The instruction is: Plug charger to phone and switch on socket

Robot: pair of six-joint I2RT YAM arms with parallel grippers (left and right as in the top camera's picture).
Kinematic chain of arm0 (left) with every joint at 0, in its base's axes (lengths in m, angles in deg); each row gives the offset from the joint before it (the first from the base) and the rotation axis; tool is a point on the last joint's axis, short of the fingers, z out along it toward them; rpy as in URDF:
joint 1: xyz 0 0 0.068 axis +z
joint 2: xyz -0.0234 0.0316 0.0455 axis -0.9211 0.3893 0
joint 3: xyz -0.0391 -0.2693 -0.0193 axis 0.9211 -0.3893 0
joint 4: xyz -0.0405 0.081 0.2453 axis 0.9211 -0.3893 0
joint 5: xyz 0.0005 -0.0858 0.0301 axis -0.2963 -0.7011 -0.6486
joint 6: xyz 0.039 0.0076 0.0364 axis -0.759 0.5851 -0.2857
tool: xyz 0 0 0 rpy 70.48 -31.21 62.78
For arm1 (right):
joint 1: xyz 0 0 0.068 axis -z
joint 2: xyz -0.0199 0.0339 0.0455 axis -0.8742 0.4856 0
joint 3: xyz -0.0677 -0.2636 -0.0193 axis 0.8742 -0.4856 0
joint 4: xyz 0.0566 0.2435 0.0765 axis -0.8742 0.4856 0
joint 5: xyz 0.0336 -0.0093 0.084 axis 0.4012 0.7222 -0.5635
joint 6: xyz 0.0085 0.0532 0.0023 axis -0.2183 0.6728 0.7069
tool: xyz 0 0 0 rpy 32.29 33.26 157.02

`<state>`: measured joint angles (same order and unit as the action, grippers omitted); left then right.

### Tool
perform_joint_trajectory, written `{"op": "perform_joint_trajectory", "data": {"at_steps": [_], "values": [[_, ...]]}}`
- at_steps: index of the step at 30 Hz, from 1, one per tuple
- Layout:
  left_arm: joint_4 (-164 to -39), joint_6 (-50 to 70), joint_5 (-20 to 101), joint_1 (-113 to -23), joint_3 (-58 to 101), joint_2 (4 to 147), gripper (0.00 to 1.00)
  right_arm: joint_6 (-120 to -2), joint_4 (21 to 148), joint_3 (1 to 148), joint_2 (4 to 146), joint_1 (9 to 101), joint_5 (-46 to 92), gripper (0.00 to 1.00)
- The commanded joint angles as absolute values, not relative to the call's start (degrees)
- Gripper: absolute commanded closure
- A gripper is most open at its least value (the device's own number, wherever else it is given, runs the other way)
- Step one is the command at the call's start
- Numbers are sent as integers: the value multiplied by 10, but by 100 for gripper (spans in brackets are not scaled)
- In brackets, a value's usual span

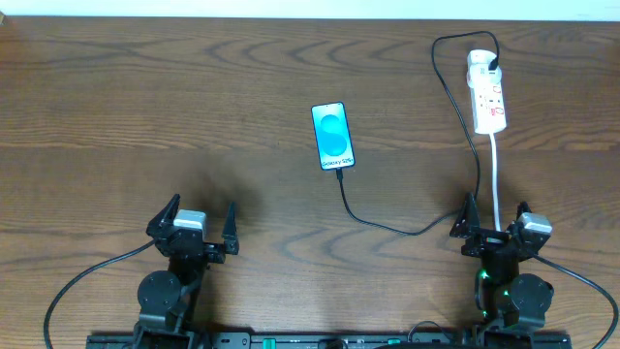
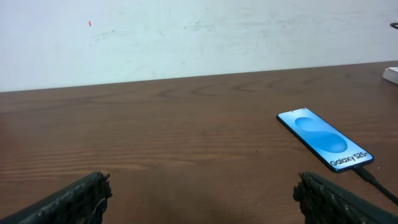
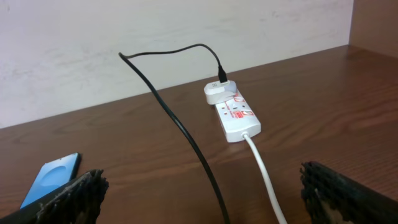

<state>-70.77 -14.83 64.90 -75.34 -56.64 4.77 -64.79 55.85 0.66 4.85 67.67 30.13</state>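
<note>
The phone (image 1: 332, 136) lies flat mid-table with its blue screen up; it also shows in the left wrist view (image 2: 323, 138) and at the left edge of the right wrist view (image 3: 53, 177). The charger's black cable (image 1: 407, 231) meets the phone's near end (image 2: 373, 180), curves right, then loops up (image 3: 180, 124) into a white block on the socket's far end. The white socket (image 1: 489, 97) (image 3: 237, 118) lies at the far right; I cannot read its red switches. My left gripper (image 1: 201, 218) (image 2: 202, 193) is open over bare wood near the front. My right gripper (image 1: 496, 215) (image 3: 202, 186) is open, above both cords.
The socket's thick white cord (image 1: 497, 179) (image 3: 264, 174) runs straight toward my right arm, next to the black cable. The wooden table (image 1: 145, 116) ends at a white wall (image 2: 186, 37) behind. A wooden panel (image 3: 376, 25) stands at the far right.
</note>
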Motion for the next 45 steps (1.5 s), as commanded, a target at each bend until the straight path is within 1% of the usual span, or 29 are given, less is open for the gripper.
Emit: {"op": "perform_joint_trajectory", "data": {"at_steps": [1,6,45], "values": [[-716,-158,656,-747,-583,42,2,-646,561,6,45,677,306,1],[-716,-158,657,-728,-583,42,2,-646,561,6,45,677,306,1],[-716,-158,656,-728,-583,44,2,-646,561,6,45,677,306,1]]}}
